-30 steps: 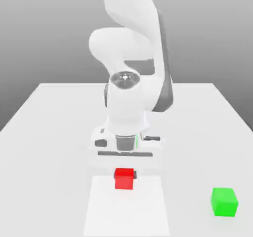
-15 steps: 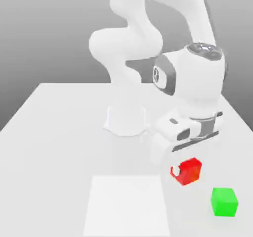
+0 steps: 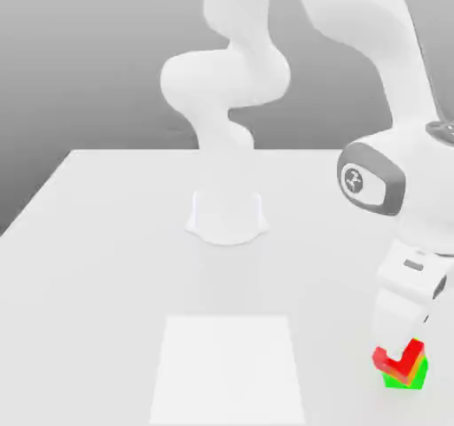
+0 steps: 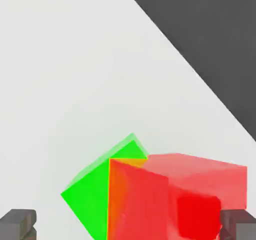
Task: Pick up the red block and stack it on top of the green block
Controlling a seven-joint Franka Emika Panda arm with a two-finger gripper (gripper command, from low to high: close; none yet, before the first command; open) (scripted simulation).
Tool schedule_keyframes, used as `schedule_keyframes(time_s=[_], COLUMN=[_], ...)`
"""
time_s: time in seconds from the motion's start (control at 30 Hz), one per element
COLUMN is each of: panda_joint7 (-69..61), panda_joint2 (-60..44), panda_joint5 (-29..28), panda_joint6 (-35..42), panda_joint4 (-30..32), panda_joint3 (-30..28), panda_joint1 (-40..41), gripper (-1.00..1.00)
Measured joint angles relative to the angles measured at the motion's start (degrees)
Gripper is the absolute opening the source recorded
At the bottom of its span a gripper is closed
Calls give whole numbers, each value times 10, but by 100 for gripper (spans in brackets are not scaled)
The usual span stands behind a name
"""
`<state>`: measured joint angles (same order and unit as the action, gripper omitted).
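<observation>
1. ok so the small matte bright-red cube (image 3: 403, 362) is over at the exterior view's right, low in the picture; it sits right over the small matte bright-green cube (image 3: 408, 382) and hides a good part of it.
2. the white two-finger gripper (image 4: 127, 225) is open; its grey fingertips (image 4: 17, 224) are spread wide in the hand view, with the red cube between them but way closer to one; there's a clear gap on the other side, so it isn't pinched from both sides.
3. the cubes aren't lined up; the red one looks turned and offset against the green one, with green sticking out past it; there's an orange patch where they overlap; can't tell if they're actually touching.
4. the green cube is down on the pale, smooth table (image 3: 97, 282); dark grey background (image 4: 215, 34) shows past the table's straight edge in the hand view.
5. the white jointed arm (image 3: 226, 78) reaches over to the exterior view's right; the flat white square (image 3: 227, 369) is well apart from both cubes.
</observation>
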<state>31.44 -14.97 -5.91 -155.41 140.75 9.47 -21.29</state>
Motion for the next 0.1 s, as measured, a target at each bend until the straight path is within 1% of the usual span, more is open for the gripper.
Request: schedule_keyframes(time_s=[0.1], panda_joint7=[-17], panda_joint2=[57], panda_joint5=[24], panda_joint6=[53], panda_joint4=[3], panda_joint3=[11], panda_joint1=[6], gripper=[100])
